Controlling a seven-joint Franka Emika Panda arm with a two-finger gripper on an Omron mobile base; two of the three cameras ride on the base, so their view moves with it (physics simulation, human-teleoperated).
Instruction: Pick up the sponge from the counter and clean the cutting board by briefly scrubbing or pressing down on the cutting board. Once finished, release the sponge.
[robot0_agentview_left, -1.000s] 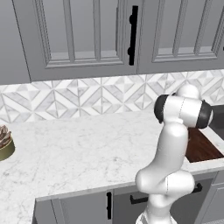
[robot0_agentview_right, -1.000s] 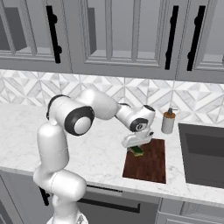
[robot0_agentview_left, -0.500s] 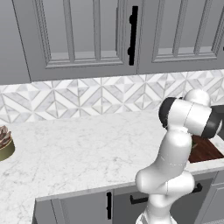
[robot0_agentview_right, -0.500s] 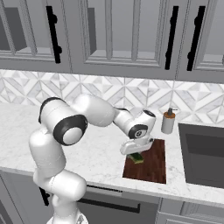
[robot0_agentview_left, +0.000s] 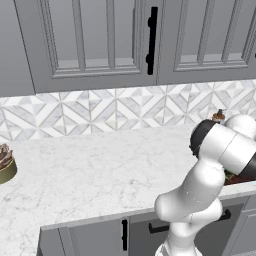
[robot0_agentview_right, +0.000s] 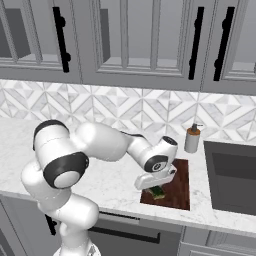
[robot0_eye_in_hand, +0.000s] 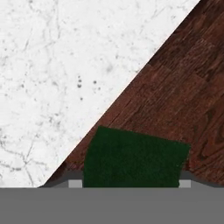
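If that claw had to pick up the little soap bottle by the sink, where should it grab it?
Probably around the soap bottle's round body, coming in level from the front. It stands upright on the counter near the backsplash, just behind the cutting board, and its thin pump top looks too small for a sure grip.

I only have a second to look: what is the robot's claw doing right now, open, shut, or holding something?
Gripper: shut on the sponge, holding it down on the cutting board near the board's edge.
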